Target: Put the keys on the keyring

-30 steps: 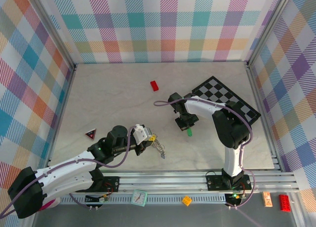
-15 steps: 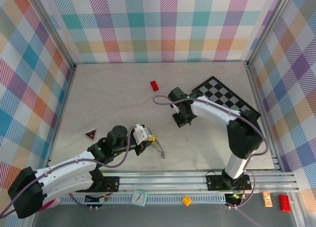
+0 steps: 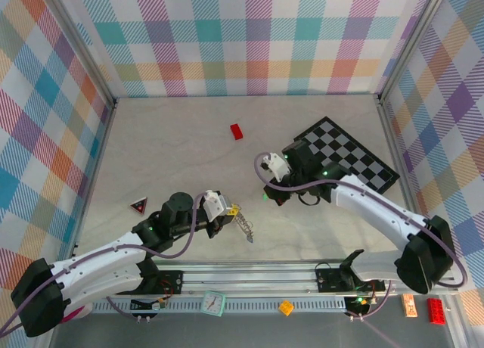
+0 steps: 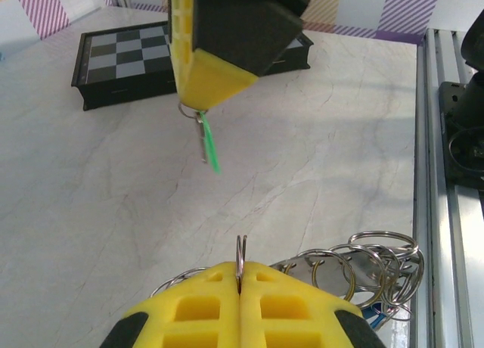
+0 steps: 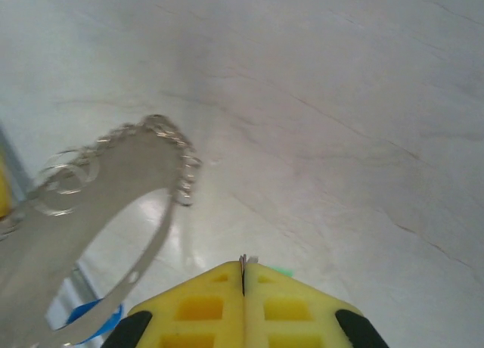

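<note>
A pale marbled table [image 3: 174, 151] hemmed by pastel plaid walls sets the scene as two arms meet near its middle for the fiddly part of the job. The left gripper [image 4: 240, 287] is pinched tight on a thin loop of the keyring [image 4: 363, 261], whose jagged cluster of coils hangs off to one side, low over the table. A scrap of blue [image 4: 376, 315] under the coils is probably the blue-headed key, though the view there is too cramped to say whether it is threaded. The right gripper [image 5: 243, 284] is closed on the green key [image 4: 210, 145], which dangles beneath its yellow fingertips — near the ring but apart from it, with bare marble between. The step in hand, by the look of things, is threading the green key. Doing it well calls for a slow, level approach from the right arm, lining the key's hole with the loop that stands up between the left gripper's fingertips, while the left arm holds the ring steady. A dangling key can swing — small corrections beat one long push. The chequered board [image 3: 348, 155] and red brick [image 3: 237, 131] lie behind, out of the way.
</note>
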Robot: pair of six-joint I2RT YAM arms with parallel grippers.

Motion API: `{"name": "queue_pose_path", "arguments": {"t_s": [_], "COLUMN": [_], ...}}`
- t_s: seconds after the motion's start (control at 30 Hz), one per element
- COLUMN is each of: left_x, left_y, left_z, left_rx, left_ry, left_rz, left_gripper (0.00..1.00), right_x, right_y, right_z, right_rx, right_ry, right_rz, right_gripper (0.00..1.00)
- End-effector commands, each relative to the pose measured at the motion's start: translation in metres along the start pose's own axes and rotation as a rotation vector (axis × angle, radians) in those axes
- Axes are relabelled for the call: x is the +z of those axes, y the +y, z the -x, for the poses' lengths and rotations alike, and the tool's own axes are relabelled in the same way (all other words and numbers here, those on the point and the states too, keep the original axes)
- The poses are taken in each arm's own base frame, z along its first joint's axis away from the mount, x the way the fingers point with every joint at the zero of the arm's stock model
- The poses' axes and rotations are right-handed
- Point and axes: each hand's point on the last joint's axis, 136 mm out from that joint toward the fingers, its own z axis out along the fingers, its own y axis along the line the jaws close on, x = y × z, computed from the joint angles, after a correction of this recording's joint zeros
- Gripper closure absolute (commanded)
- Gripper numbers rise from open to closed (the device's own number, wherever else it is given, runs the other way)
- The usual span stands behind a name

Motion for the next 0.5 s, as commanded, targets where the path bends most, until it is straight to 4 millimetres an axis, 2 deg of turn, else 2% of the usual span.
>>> {"name": "queue_pose_path", "arguments": {"t_s": [0.0, 0.17, 0.27, 0.47], "left_x": [-0.006, -0.006, -0.004, 0.002], "left_y": [-0.005, -0.006, -0.006, -0.005], "left_z": [0.028, 0.027, 0.027, 0.026], "left_rx": [0.042, 0.048, 0.027, -0.061], "left_ry": [-0.106, -0.105, -0.095, -0.058], "left_rz": [-0.025, -0.030, -0.036, -0.042], "left_gripper": [1.00, 1.00, 1.00, 1.00], "right_x": [-0.011, -0.012, -0.007, -0.002], "right_y": [0.034, 0.054, 0.063, 0.070], "right_z": [0.014, 0.007, 0.007, 0.013], "right_rx": [-0.128, -0.250, -0.390, -0.537], "right_ry": [-0.111, -0.157, -0.191, -0.257], "right_rz": [0.176, 0.231, 0.183, 0.108], "right_gripper": [1.00, 1.00, 1.00, 1.00]}}
